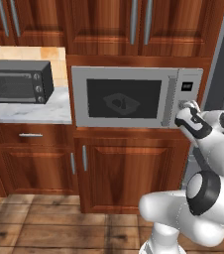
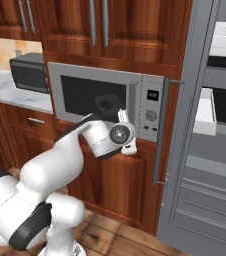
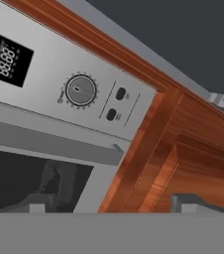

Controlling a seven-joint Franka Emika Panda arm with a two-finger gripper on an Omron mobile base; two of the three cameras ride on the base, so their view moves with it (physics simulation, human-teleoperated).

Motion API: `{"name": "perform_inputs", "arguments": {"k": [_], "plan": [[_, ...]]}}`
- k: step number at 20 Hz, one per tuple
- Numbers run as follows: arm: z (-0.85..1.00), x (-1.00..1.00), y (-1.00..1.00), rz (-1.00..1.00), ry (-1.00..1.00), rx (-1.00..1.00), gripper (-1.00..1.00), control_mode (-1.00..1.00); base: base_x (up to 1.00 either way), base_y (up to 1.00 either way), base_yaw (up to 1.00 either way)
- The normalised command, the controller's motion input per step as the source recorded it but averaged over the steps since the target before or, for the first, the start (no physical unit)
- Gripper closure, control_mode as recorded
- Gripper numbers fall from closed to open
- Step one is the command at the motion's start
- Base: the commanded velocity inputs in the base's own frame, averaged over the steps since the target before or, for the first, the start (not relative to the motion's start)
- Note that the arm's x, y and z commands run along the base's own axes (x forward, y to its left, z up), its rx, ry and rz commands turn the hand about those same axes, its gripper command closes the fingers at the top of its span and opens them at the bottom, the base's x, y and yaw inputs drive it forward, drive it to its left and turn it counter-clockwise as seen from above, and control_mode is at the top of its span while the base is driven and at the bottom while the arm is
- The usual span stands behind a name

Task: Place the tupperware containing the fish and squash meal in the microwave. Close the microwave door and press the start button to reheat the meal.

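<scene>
Left to right, from the left base view. A dark grey knobbed countertop oven stands on a pale marbled counter, backed by a beige tiled wall. Reddish-brown wooden cabinets with grey bar handles run above and below, over a brown plank floor.

Centre: the wide silver built-in microwave is set into the cabinetry. Its silver-framed microwave door with a dark window appears closed; the small translucent grey rectangular tupperware shows through the window, inside the cavity, with dark lumps of the fish and squash meal in it. A long vertical grey bar handle borders the pale control panel, which carries a dark digital display, a round dial and two small oval buttons.

Right: the white arm's gripper sits just before the control panel; its fingers stand wide apart, holding nothing. Further right, a tall grey cabinet holds white bins.
</scene>
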Motion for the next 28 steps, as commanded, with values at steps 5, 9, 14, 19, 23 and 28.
{"name": "perform_inputs", "arguments": {"k": [5,9,14,19,23,28], "plan": [[0.00,-0.07,-0.01,0.00,-0.08,0.00,1.00,-1.00,0.00,0.00,0.00],[0.00,-0.03,-0.04,0.00,-0.06,0.04,1.00,-1.00,0.00,0.00,0.00],[0.11,0.00,-0.21,0.06,0.03,0.24,1.00,-1.00,0.00,0.00,0.00],[0.03,0.01,-0.06,0.10,0.05,0.18,1.00,-1.00,0.00,0.00,0.00],[0.00,0.14,0.00,0.02,0.01,0.00,1.00,-1.00,0.00,0.00,0.00],[-0.09,0.30,0.00,0.00,0.06,0.00,1.00,-1.00,0.00,0.00,0.00]]}}
